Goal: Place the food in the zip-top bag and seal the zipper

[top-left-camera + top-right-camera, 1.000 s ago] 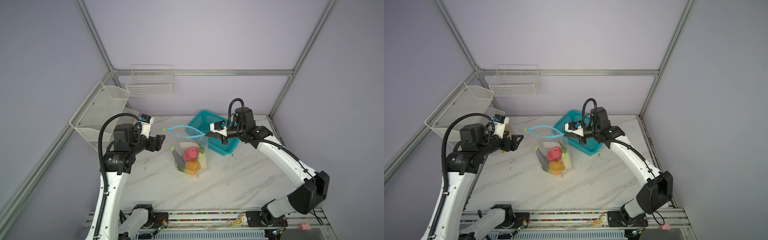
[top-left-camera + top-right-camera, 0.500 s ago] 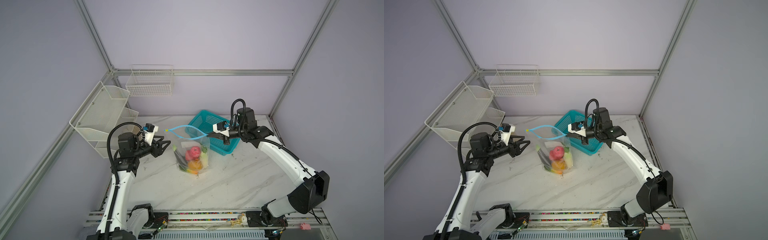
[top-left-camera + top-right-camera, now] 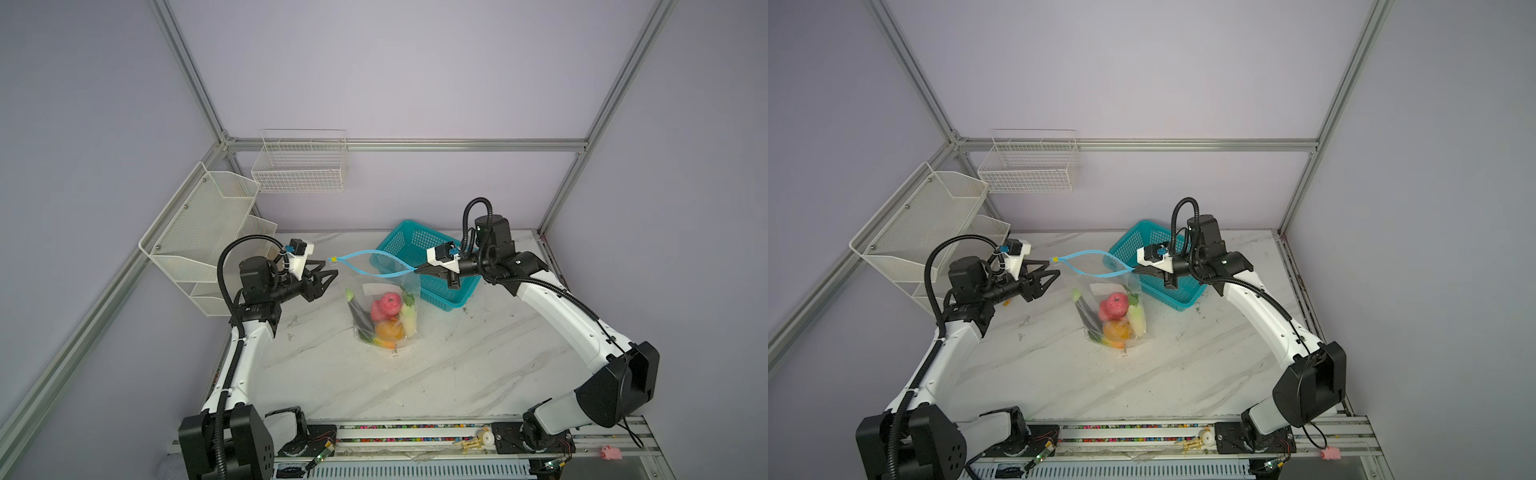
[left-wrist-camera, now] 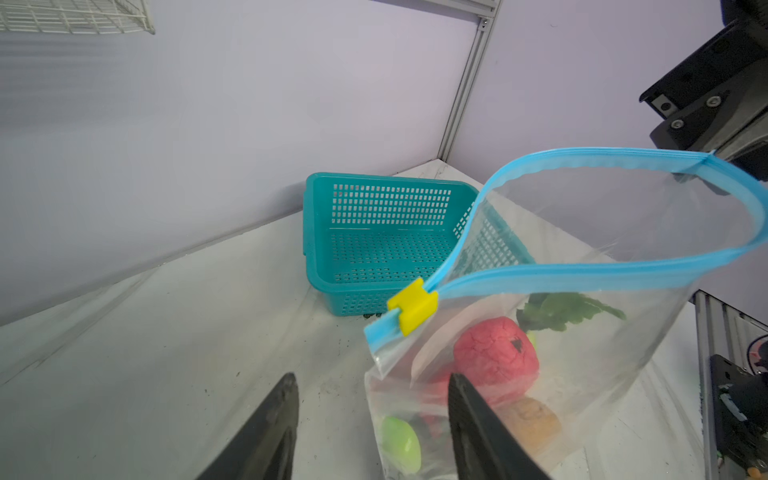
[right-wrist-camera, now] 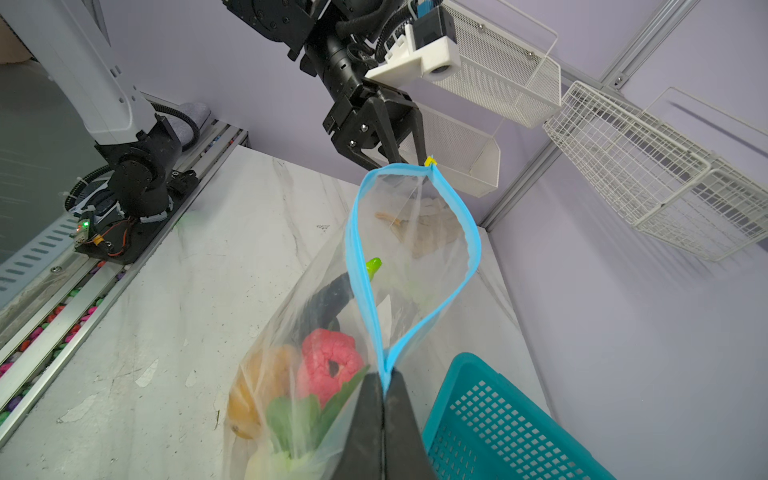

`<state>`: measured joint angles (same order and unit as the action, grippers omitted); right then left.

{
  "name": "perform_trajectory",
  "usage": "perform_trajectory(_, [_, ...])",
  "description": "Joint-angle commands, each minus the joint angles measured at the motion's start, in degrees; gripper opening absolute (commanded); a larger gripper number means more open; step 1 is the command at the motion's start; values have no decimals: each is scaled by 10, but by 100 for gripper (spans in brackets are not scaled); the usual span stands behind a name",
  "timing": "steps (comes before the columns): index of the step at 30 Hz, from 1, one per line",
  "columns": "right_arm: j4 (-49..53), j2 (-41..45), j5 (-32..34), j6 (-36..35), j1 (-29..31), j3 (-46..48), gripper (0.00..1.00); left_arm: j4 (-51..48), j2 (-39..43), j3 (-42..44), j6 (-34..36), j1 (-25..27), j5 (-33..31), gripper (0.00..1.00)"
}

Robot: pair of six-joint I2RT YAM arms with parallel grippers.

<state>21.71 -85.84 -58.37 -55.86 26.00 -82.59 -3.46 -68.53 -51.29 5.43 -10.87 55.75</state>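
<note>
Now the zip-top bag [image 3: 384, 316] stands in the middle of the worktop [image 3: 457, 365], its bottom resting on the surface and its top held up. The food [image 3: 388, 305] sits at the bottom of it: a pink-red piece, an orange one below it, a white radish and a dark piece at the sides. The zipper [image 3: 376, 275] is not closed; its two blue sides make a wide loop, which the right wrist view shows clearly. The yellow slider tab [image 4: 412, 306] sits at the left end of the strip.

Our right hand [image 5: 384, 380] is pressed together and pinches the right end of the zipper, so it carries the mouth of the bag. Our left hand [image 3: 330, 268] is spread about halfway and holds nothing. It hovers just beside the slider tab, which lies a little ahead of the fingertips [image 4: 286, 388] in the left wrist view. Behind the bag, to the far right, is the teal basket [image 3: 440, 295], and we see no food in it.

We judge that the filling is done and the sealing is the step in hand. The next move asks the left hand to go forward, close on the slider tab, and draw it to the right along the strip. Meanwhile the right hand must keep the strip tight and straight.
</note>
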Motion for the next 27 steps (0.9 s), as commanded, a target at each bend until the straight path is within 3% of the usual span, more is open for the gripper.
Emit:
perform_trajectory(1, [0,-1,-26,-16,-4,4,0,80,-2,10,-28,-3,57,54])
perform_trajectory(6, [0,-6,-24,-13,-5,0,0,208,-12,38,-107,-3,74,47])
perform_trajectory(16, [-1,3,-16,-12,-6,6,0,208,-20,40,-118,-3,94,21])
perform_trajectory(27, [-1,2,-17,-10,-6,5,0,214,-8,70,-135,2,94,22])
